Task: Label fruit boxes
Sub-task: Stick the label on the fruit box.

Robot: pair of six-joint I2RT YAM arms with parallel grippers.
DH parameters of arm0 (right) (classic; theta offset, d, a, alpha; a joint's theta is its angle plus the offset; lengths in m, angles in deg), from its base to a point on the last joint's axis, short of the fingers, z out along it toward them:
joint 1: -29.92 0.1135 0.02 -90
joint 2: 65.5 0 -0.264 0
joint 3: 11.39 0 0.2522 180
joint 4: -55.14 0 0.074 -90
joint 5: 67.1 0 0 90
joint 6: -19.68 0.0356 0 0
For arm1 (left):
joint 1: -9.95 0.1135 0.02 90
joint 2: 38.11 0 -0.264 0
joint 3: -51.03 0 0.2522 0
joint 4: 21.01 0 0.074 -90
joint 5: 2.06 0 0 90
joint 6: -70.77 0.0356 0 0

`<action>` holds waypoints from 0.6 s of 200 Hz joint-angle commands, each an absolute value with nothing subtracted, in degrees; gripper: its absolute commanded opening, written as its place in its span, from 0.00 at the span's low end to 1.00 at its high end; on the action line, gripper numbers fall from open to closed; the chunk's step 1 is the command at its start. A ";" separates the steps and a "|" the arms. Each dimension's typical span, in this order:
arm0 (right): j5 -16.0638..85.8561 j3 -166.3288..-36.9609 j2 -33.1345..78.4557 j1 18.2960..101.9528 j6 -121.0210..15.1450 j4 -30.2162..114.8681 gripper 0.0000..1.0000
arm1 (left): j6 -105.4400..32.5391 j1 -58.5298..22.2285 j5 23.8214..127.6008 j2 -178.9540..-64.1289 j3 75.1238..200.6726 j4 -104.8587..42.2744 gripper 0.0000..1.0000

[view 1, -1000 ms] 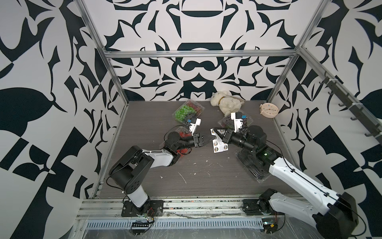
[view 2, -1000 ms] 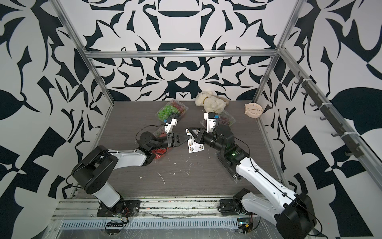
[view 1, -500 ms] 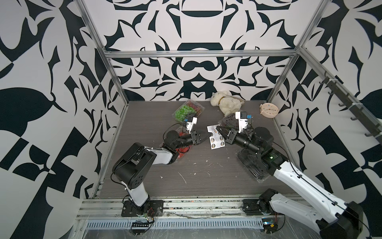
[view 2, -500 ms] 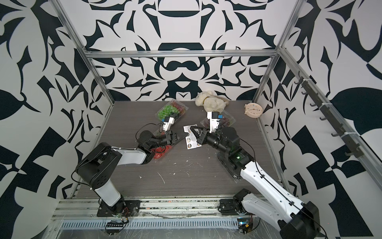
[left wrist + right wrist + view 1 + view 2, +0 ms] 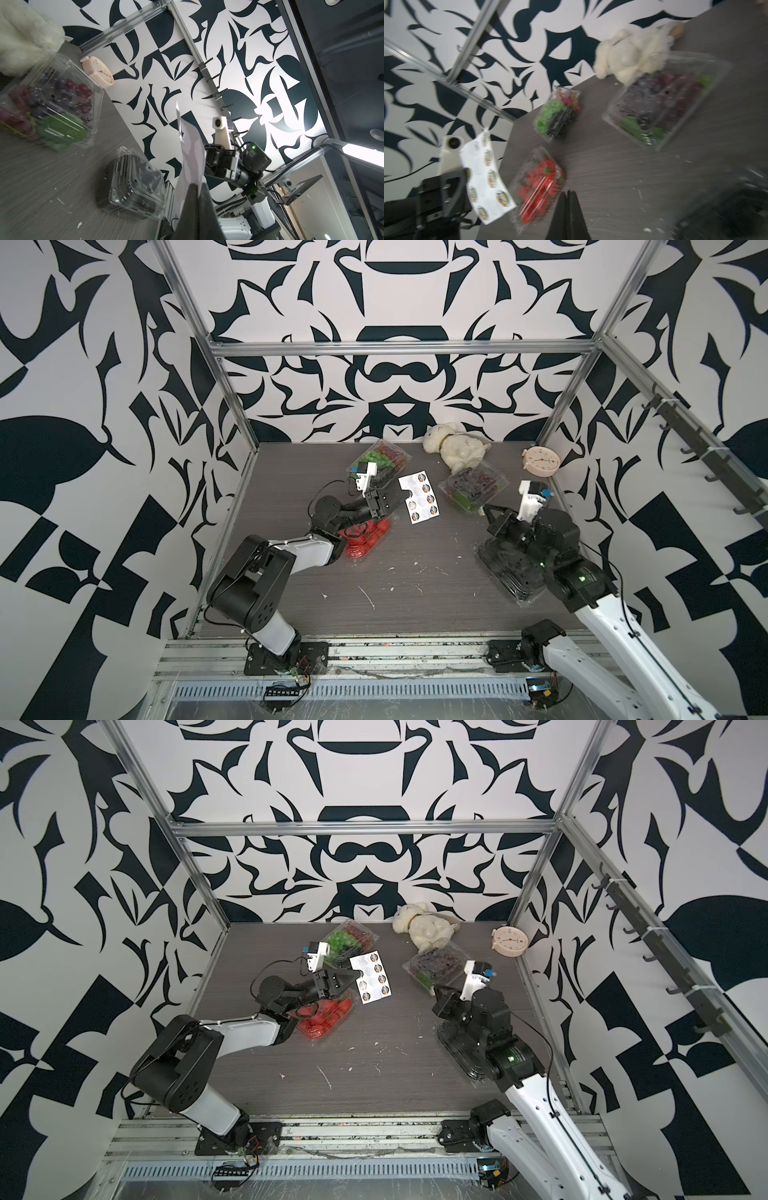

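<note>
Fruit boxes, four clear clamshells, all closed on dark table (image 5: 415, 585), none gripped. Placing everything off the sticker sheet (image 5: 419, 497), seen in both top views.

- Strawberry box (image 5: 365, 537): just beside the sheet on the near side, partly under the left arm.
- Grape box (image 5: 380, 460): just behind the sheet, toward the back wall.
- Second grape box (image 5: 473, 487): near the sheet, on the robot's right.
- Avocado box (image 5: 498, 564): well apart from the sheet, right and nearer, with the right arm over it.

Left gripper (image 5: 395, 502) is clamped on the sheet's edge. The sheet is lifted off the table, and the left wrist view shows it standing up from between the fingers (image 5: 204, 207).

Right gripper (image 5: 486, 508) is pressed closed between the sheet and the avocado box, touching no box. Nothing is pinched in it.

Plush toy (image 5: 457, 448) touches the second grape box. Clock (image 5: 540, 458) is far right of the sheet.
</note>
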State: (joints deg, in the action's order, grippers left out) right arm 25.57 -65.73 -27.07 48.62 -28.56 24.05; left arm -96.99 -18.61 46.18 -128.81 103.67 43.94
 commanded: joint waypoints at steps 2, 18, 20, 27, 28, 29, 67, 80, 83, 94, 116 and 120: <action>15.98 -63.19 -30.46 46.70 -28.92 12.99 0.00 | -96.09 -17.25 44.04 -124.92 102.20 41.59 0.00; 12.71 -60.90 -31.86 45.79 -27.74 10.69 0.00 | -94.60 -16.43 43.29 -122.30 101.32 38.91 0.00; 12.49 -60.65 -31.91 45.69 -27.53 10.54 0.00 | -94.30 -16.36 43.18 -121.96 101.28 38.54 0.00; 11.41 -59.52 -32.16 45.36 -26.98 10.35 0.00 | -93.27 -16.16 43.03 -120.78 101.01 36.85 0.00; 10.83 -59.39 -32.18 45.33 -26.90 10.39 0.00 | -93.08 -16.16 42.99 -120.58 100.92 36.63 0.00; 10.53 -59.19 -32.14 45.27 -26.81 10.42 0.00 | -92.89 -16.16 42.96 -120.43 100.87 36.35 0.00; 5.04 -54.73 -32.08 44.30 -23.72 9.99 0.00 | -88.90 -16.06 43.39 -115.72 99.09 31.06 0.00; 4.31 -53.82 -32.03 43.93 -23.74 10.00 0.00 | -88.49 -15.98 43.45 -115.08 98.81 30.37 0.00; 4.13 -53.68 -31.94 43.78 -23.66 10.00 0.00 | -88.49 -15.98 43.33 -115.02 98.73 30.35 0.00; 3.66 -53.16 -31.92 43.43 -23.56 10.00 0.00 | -88.64 -15.98 43.21 -114.76 98.68 30.44 0.00; 3.07 -52.24 -32.19 42.87 -23.57 10.16 0.00 | -88.79 -15.89 42.86 -114.41 98.63 30.63 0.00; 3.25 -52.10 -32.15 42.70 -23.57 10.10 0.00 | -88.79 -15.85 42.87 -114.40 98.55 30.62 0.00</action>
